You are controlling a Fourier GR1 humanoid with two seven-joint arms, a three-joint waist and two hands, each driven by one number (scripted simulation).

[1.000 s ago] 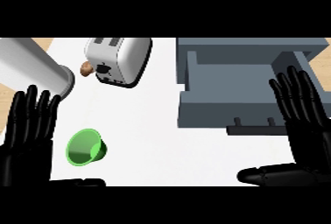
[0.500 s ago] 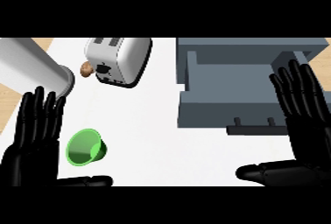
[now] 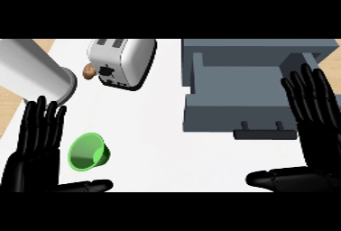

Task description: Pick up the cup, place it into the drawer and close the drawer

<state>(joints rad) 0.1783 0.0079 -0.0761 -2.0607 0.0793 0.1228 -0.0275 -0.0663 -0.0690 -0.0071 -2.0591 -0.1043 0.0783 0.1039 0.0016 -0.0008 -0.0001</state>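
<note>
A white counter (image 3: 160,131) is seen from steeply above. Low on the left side lies a green cup (image 3: 87,151), tipped on its side with its open mouth facing left. It rests on the counter just beside the left hand (image 3: 32,155), between that hand's straight fingers and its thumb, and nothing grips it. The left hand is open, fingers pointing up and spread a little, thumb stretched out to the right below the cup.

On the right side, a grey drawer (image 3: 250,97) stands pulled open, its hollow inside visible and a dark handle (image 3: 265,132) on its front. The right hand (image 3: 320,131) is open too, fingers straight and pointing up, lying over the drawer's right edge, with its thumb pointing left below the drawer front.

At the top, a white toaster (image 3: 123,61) lies at a slant, a small brown object (image 3: 89,71) just beside its left end. A large pale cylinder (image 3: 33,72) fills the upper left corner.
</note>
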